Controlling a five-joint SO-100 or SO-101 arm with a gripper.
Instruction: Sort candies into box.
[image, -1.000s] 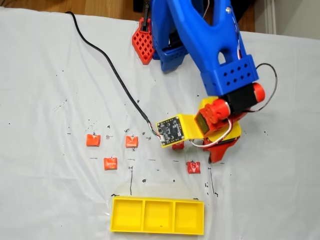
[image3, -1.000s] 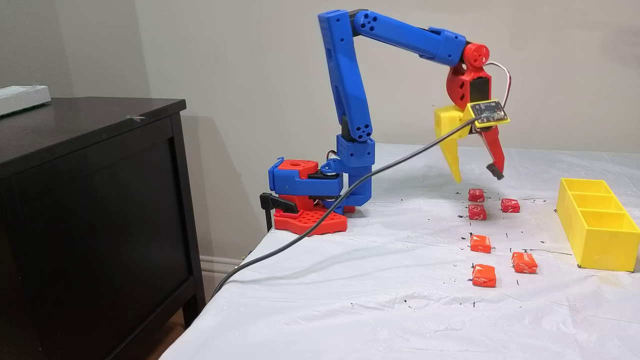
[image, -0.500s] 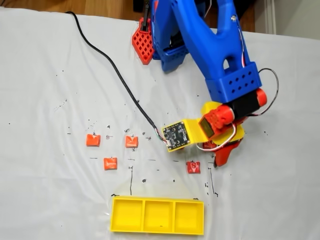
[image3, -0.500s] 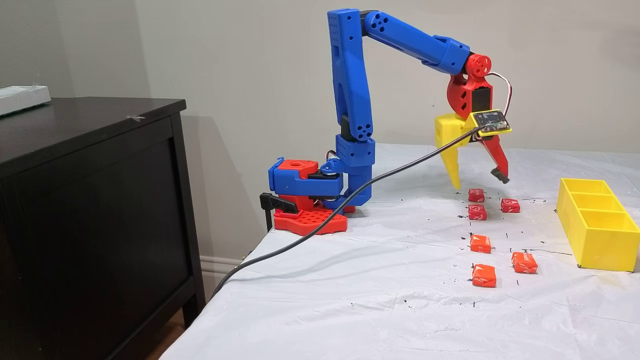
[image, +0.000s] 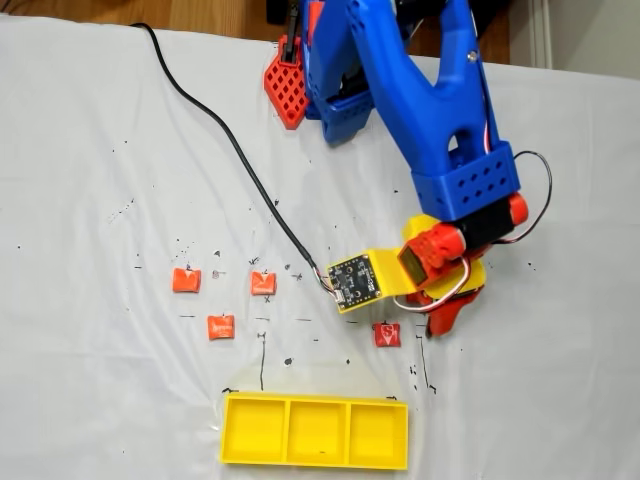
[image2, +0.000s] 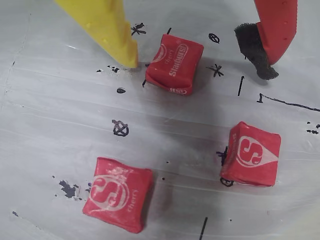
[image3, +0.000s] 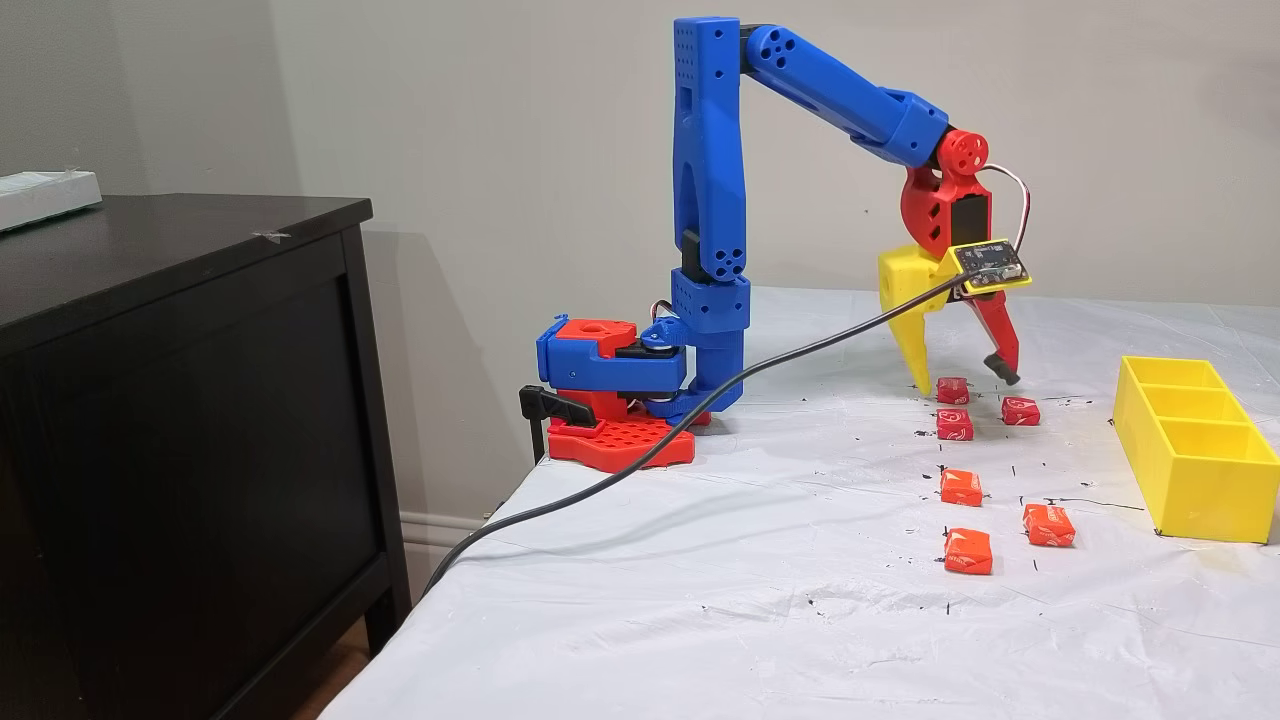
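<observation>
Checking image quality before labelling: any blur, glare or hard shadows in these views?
Wrist view: sharp, wrapper print on the candy between the open hand readable, soft shadows. Overhead-style fixed view: slightly soft, even light. Side fixed view: crisp, no glare on the box.

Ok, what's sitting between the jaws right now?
In the wrist view, one candy lies between the open jaws, close against the yellow one and clear of the red one.

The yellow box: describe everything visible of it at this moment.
The box is a flat, long tray of glossy yellow plastic, split by thin walls into three square compartments in a row. All three look empty. It sits flat on the white table cover at the near edge of the top-down fixed view, apart from every candy, and nothing else touches it.
</observation>
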